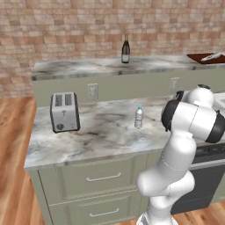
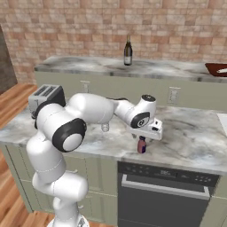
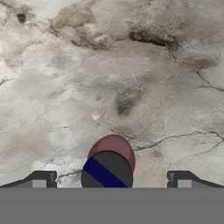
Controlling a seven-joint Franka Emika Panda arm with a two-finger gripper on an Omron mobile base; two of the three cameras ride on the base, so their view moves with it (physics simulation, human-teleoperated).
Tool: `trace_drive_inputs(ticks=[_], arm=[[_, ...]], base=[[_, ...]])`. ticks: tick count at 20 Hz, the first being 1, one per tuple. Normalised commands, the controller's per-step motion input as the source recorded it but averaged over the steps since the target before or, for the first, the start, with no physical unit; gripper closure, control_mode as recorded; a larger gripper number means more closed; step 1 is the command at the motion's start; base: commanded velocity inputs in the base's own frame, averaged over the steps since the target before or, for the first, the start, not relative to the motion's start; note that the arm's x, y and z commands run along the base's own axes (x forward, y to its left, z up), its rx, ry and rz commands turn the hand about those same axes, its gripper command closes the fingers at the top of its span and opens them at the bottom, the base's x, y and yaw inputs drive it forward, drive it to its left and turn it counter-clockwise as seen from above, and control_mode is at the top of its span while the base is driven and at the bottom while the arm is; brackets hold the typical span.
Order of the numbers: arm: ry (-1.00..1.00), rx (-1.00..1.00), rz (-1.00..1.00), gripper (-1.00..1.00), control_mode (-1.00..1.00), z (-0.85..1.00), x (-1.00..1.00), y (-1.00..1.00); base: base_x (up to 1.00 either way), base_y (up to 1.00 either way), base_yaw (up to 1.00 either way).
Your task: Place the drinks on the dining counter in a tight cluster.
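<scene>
The short maroon bottle (image 2: 142, 146) with its dark cap (image 3: 107, 174) stands on the lower marble worktop near its front edge. My gripper (image 2: 142, 140) hangs straight over it, open. In the hand view the gripper (image 3: 111, 180) has its fingertips (image 3: 41, 179) wide apart on either side of the bottle, not touching it. The small clear water bottle (image 1: 139, 117) stands upright mid-worktop, partly behind my arm in the right base view (image 2: 105, 127). The tall dark wine bottle (image 1: 125, 49) (image 2: 128, 51) stands on the raised dining counter (image 1: 88, 67) at the back.
A silver toaster (image 1: 64, 112) (image 2: 44, 95) sits at the left end of the lower worktop. A dark red dish (image 1: 205, 57) (image 2: 217, 68) lies at the right end of the dining counter. A black appliance front (image 2: 168, 195) is below the worktop edge.
</scene>
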Motion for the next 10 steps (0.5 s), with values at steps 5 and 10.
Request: trace_drive_inputs(ticks=[5,10], arm=[[0.0,0.0,0.0,-1.0,-1.0,-0.09,0.01,0.03],[0.0,0.0,0.0,-1.0,-1.0,-0.15,0.01,0.06]], base=[[0.0,0.0,0.0],[0.0,0.0,0.0]])
